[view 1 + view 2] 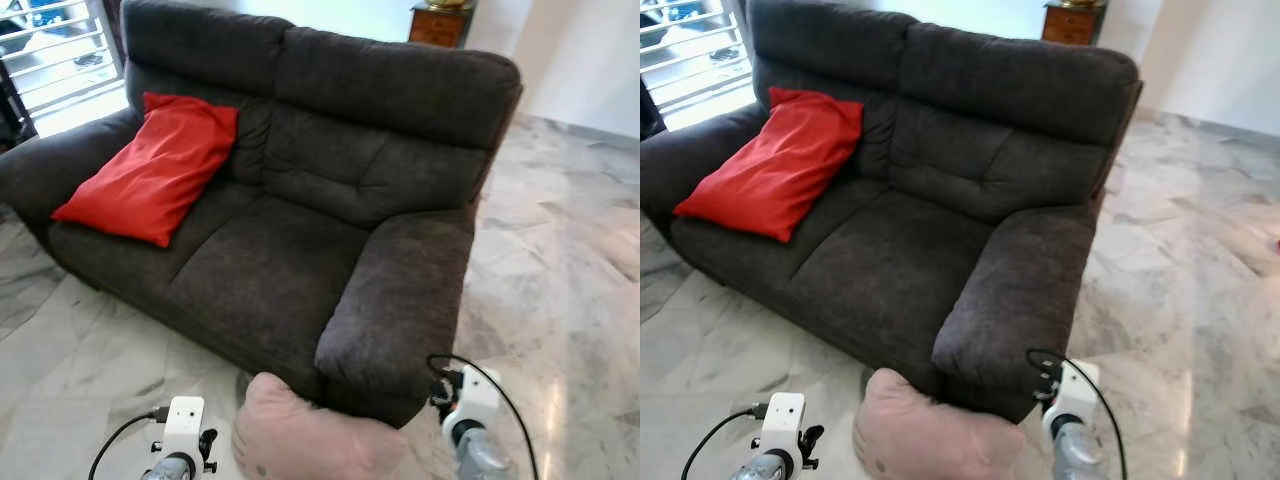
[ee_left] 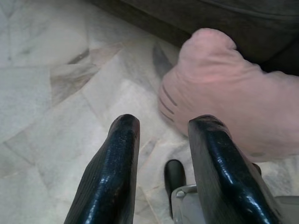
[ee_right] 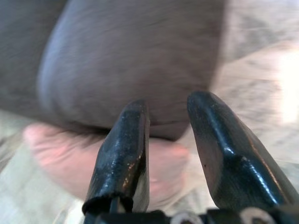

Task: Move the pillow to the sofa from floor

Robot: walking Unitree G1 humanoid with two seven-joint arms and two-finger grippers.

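A pale pink pillow (image 1: pixel 300 435) lies on the marble floor against the front of the dark grey sofa's (image 1: pixel 300 250) right armrest (image 1: pixel 400 310). My two wrists flank it: the left arm (image 1: pixel 182 430) on its left, the right arm (image 1: pixel 470 410) on its right by the armrest. In the left wrist view my left gripper (image 2: pixel 163 128) is open just short of the pillow (image 2: pixel 224 93), with floor between its fingers. My right gripper (image 3: pixel 170 105) is open too, pointing at the armrest (image 3: pixel 135 51) with the pillow (image 3: pixel 60 149) below it.
A red cushion (image 1: pixel 150 170) leans in the sofa's left corner; the right seat (image 1: pixel 270 270) is bare. A wooden cabinet (image 1: pixel 440 22) stands behind the sofa, and a window grille (image 1: pixel 50 50) is at the far left. Open marble floor (image 1: pixel 560 280) stretches to the right.
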